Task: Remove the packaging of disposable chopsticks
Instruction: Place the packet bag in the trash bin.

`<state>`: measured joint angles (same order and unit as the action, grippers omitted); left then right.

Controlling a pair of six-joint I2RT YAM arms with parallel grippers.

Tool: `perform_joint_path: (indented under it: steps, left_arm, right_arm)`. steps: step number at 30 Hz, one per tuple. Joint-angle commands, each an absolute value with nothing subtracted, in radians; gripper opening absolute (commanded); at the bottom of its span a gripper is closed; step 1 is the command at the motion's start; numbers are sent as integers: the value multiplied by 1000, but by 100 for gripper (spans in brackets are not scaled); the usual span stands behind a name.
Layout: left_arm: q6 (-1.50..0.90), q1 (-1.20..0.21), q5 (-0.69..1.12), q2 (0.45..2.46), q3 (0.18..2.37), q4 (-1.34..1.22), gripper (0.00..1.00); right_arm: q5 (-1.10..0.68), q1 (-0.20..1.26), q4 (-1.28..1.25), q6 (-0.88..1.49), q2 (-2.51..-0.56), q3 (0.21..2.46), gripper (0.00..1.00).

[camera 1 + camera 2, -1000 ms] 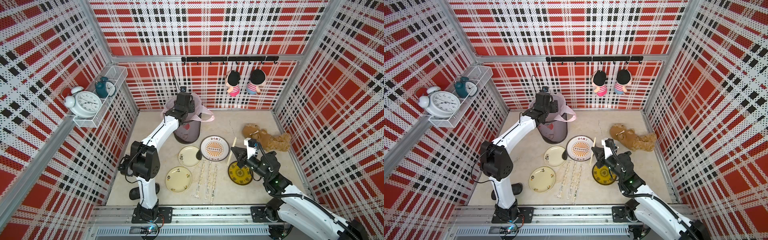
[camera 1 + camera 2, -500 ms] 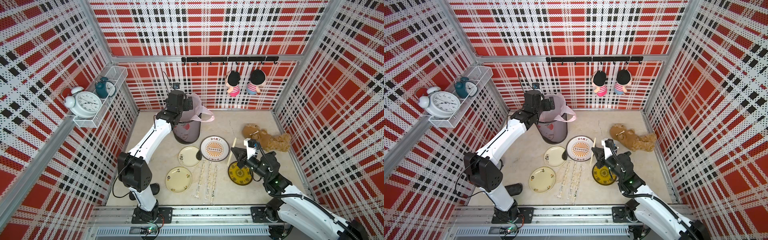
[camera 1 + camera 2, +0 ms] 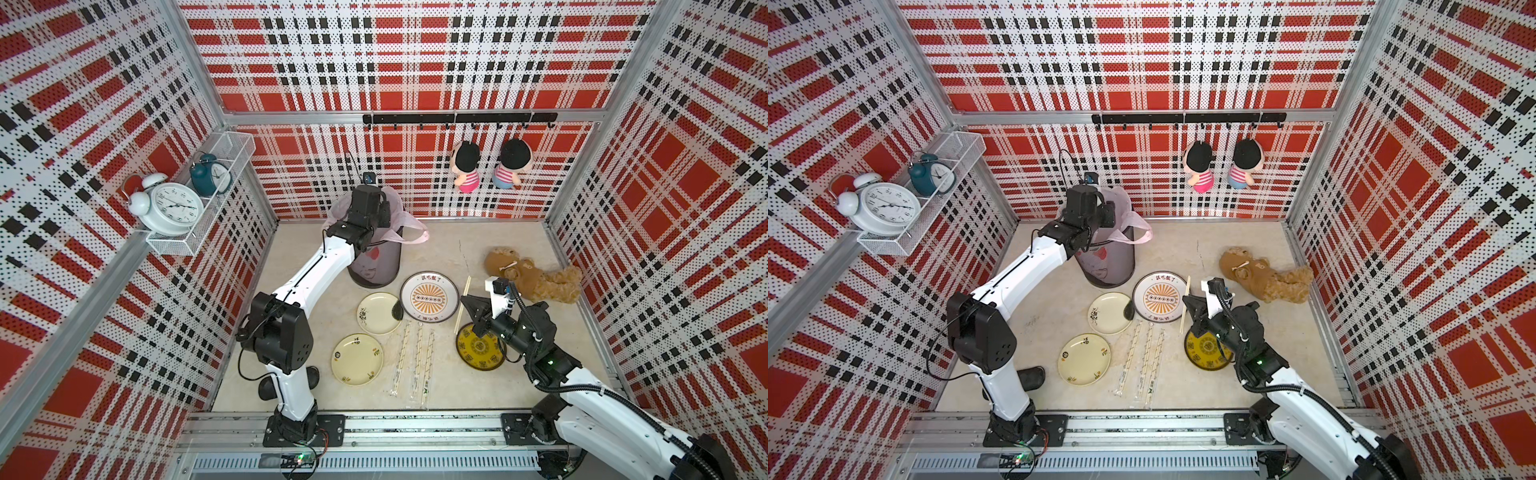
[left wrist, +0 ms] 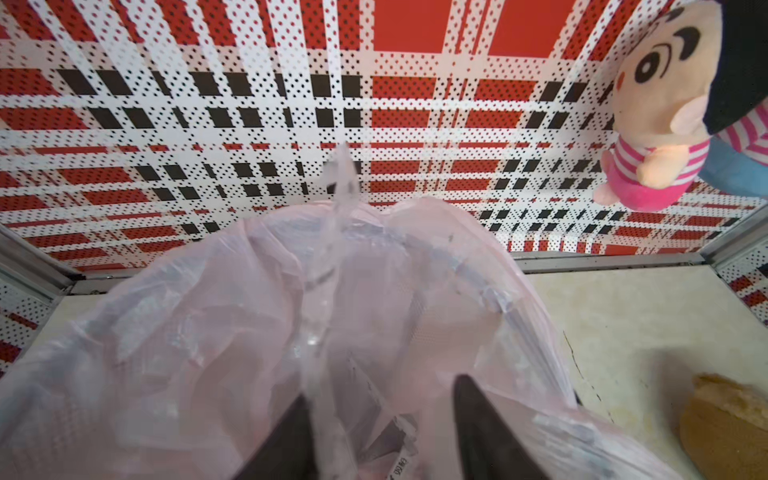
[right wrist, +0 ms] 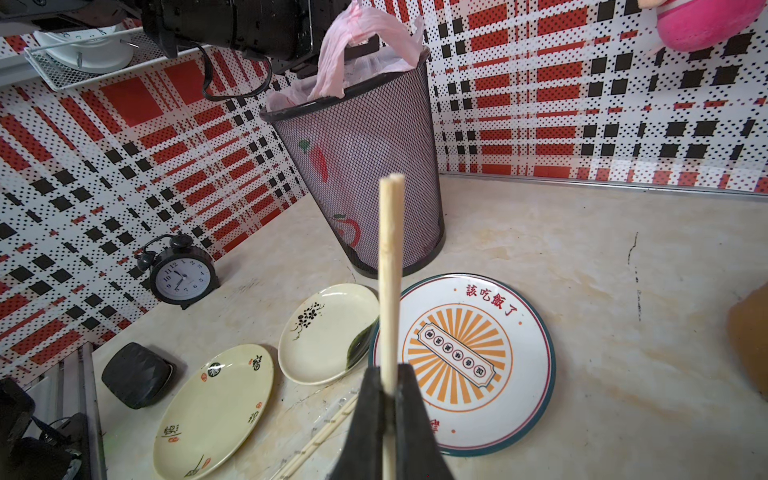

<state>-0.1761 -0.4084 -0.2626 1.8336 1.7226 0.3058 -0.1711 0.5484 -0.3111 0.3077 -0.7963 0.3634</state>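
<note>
- Left tool [image 4: 381,388]: spread over bin [image 3: 376,270]; sleeve [image 4: 340,195] perhaps clinging to it; discard step.
- Right tool [image 5: 388,374]: clenched on bare chopsticks [image 5: 390,270].
- Next: I'd shake sleeve loose, then set chopsticks down.

Both top views: we see bright, diffuse light, seemingly from above; only soft, short shadows on the flat beige marbled tabletop [image 3: 465,390], no glare. Left wrist view: we get the crumpled translucent pink plastic bin liner [image 4: 187,332] and dark tapered left gripper fingers [image 4: 286,440] blurred; the red-white-black plaid perforated wall [image 4: 415,104] is sharp. Right wrist view: straight pale wooden chopstick pair [image 5: 390,270] crisp, black tapered right gripper fingers [image 5: 411,424] soft, faint sheen on tabletop. Both wrist views stretch toward their edges.
</note>
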Motion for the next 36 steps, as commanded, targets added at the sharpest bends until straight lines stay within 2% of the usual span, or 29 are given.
perform_joint_path:
  steps: [1, 3, 6, 9, 16, 22, 31, 36]
  left_arm:
    - [-187, -403, -293, 1826, 1751, 322, 94]
    - [-195, -406, -368, 1822, 1757, 351, 100]
    - [-202, -404, -508, 1838, 1798, 447, 98]
    - [-209, -382, -556, 1840, 1815, 489, 98]
    - [-204, -344, -501, 1841, 1805, 484, 98]
    - [-215, -324, -562, 1884, 1827, 509, 98]
    - [-202, -342, -463, 1920, 1822, 495, 98]
    - [-201, -344, -478, 1929, 1851, 497, 98]
  right_arm:
    - [-155, 541, -320, 292, -796, 358, 0]
    - [-154, 541, -319, 291, -798, 359, 0]
    - [-156, 541, -320, 291, -798, 358, 0]
    - [-155, 541, -321, 291, -799, 360, 0]
    - [-158, 541, -321, 290, -807, 364, 0]
    - [-157, 542, -319, 290, -803, 362, 0]
    - [-150, 541, -324, 285, -806, 359, 0]
    - [-152, 541, -324, 285, -806, 357, 0]
